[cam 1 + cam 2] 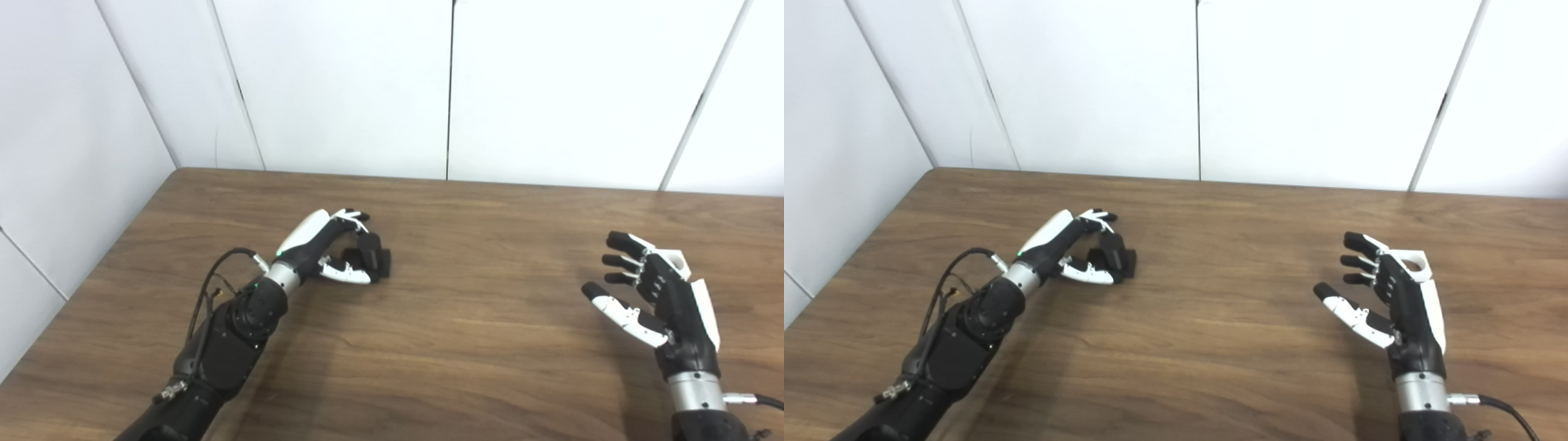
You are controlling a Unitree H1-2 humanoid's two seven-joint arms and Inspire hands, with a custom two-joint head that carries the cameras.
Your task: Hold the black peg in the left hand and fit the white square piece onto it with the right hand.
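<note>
The black peg (372,256) rests on the wooden table (478,343) left of centre. My left hand (331,245) lies around it: the fingers (352,217) arch over its far side, and the thumb lies along its near side. The hand looks closed, not open. My right hand (652,294) hovers at the right, open, palm facing left and fingers spread, holding nothing. A white piece with a hole (1410,264) shows just behind those fingers, partly hidden. I cannot tell whether it touches the hand.
White wall panels (343,86) close off the table's back edge and left side. Cables (211,288) (756,401) run from the left forearm and from the right wrist. Bare wood lies between the two hands.
</note>
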